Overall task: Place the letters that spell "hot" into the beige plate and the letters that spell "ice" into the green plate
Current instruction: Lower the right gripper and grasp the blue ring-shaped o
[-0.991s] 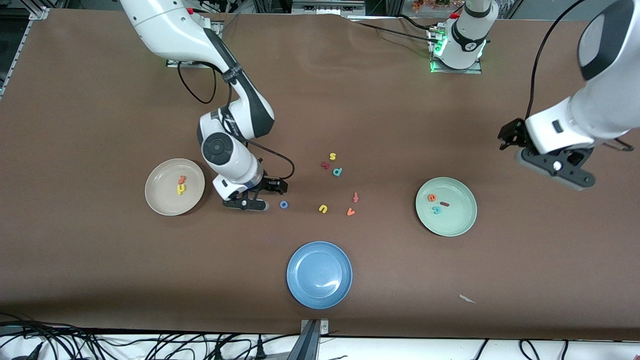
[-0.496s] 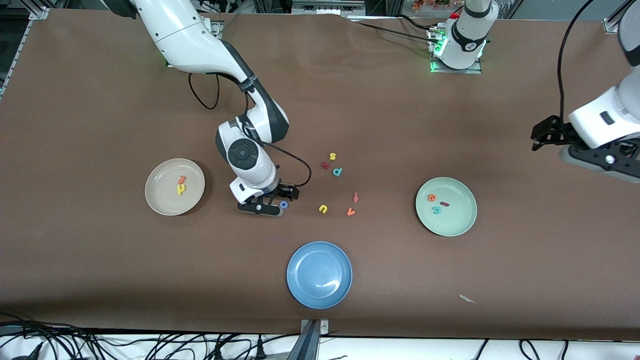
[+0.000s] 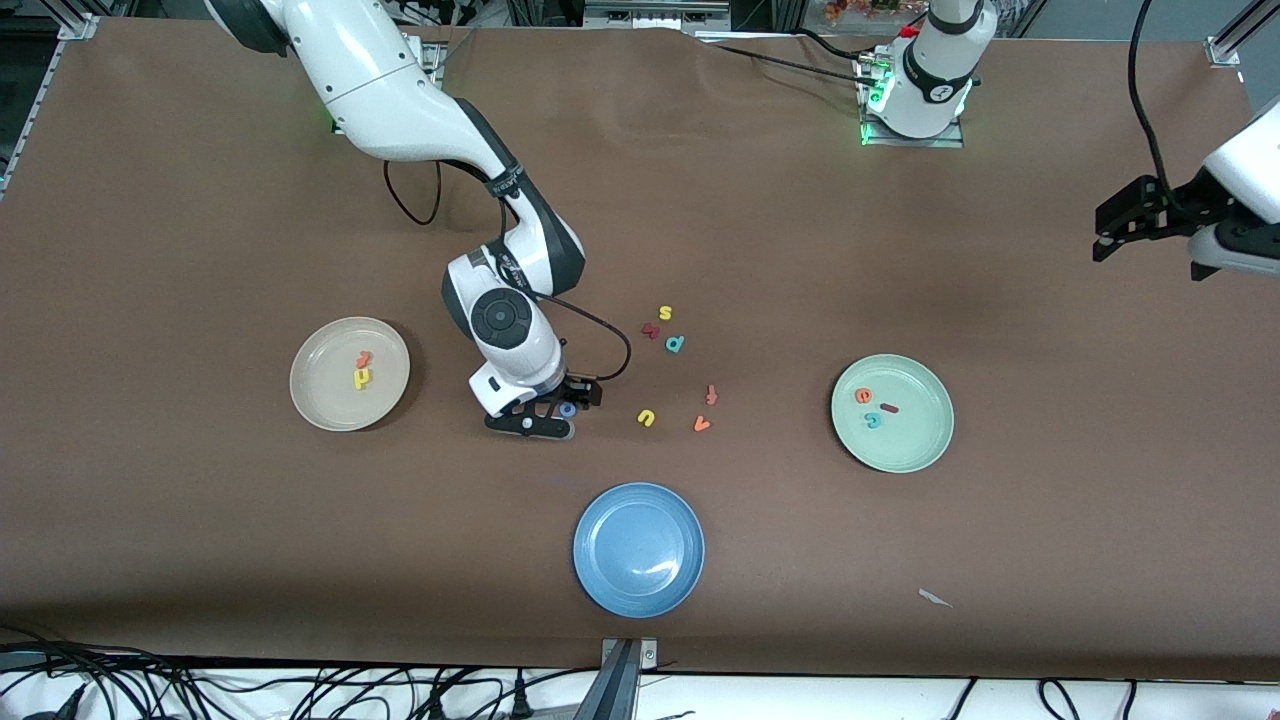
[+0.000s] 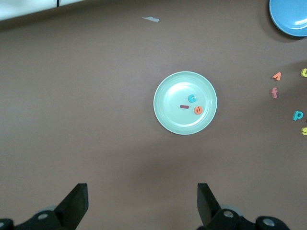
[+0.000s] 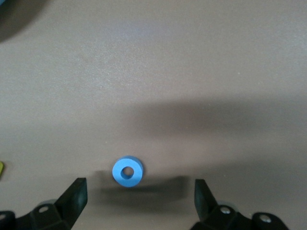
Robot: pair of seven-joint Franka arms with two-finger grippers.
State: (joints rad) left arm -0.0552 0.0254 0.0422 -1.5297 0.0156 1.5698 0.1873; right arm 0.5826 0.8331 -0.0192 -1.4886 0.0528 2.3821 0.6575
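Right claw half-hides blue o.

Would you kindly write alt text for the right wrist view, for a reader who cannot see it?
A blue ring-shaped o lies flat on the brown table, between the open fingers of the right claw and nearer one finger than the other. A yellow sliver of another letter shows at the picture's edge.

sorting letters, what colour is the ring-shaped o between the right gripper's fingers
Blue: the o shows best in the right wrist view.
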